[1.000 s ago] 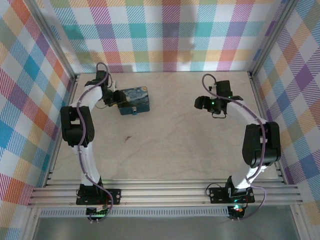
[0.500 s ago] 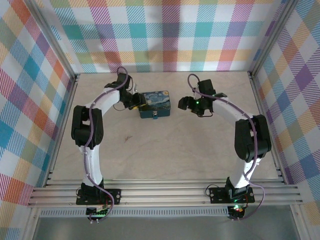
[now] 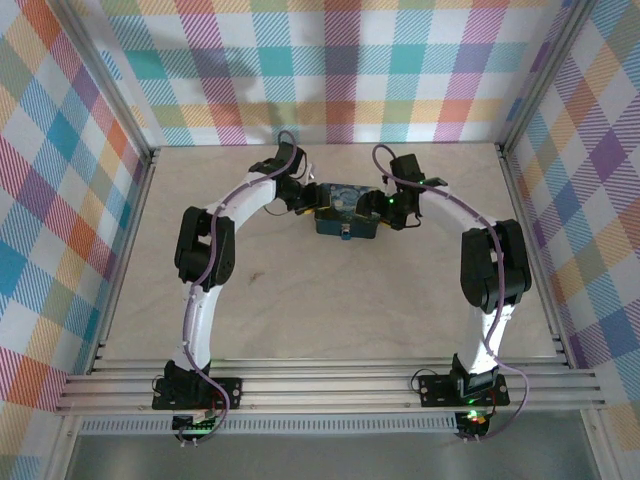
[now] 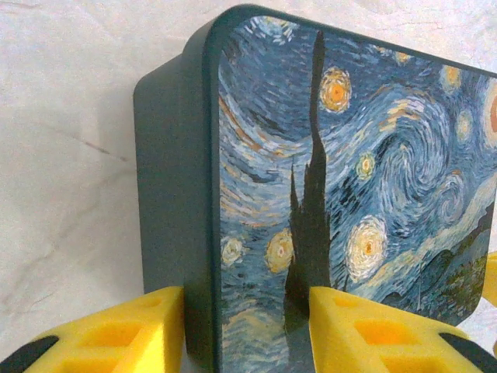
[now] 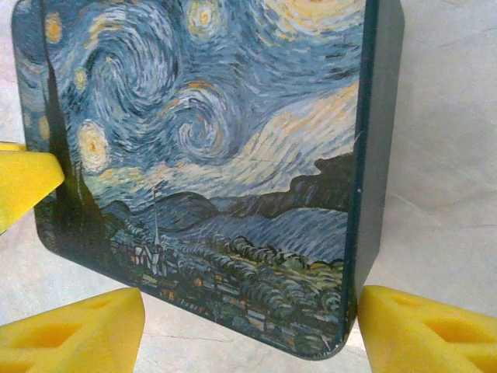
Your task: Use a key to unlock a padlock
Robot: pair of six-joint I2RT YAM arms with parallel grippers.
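Far middle of the desk (image 3: 300, 310): painted tin (image 3: 347, 212), small fitting on its near side, probably the padlock (image 3: 343, 234) | my left claw (image 4: 247, 311) clamped on the tin's end, to steady it | my right claw (image 5: 245, 311) apart, straddling the other end, likely for a second hold

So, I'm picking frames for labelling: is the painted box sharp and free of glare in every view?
Top external: even light, no glare, but the box is small and its print barely resolves. Left wrist: print crisp, soft shadow on the table left of it. Right wrist: crisp too, no glare.
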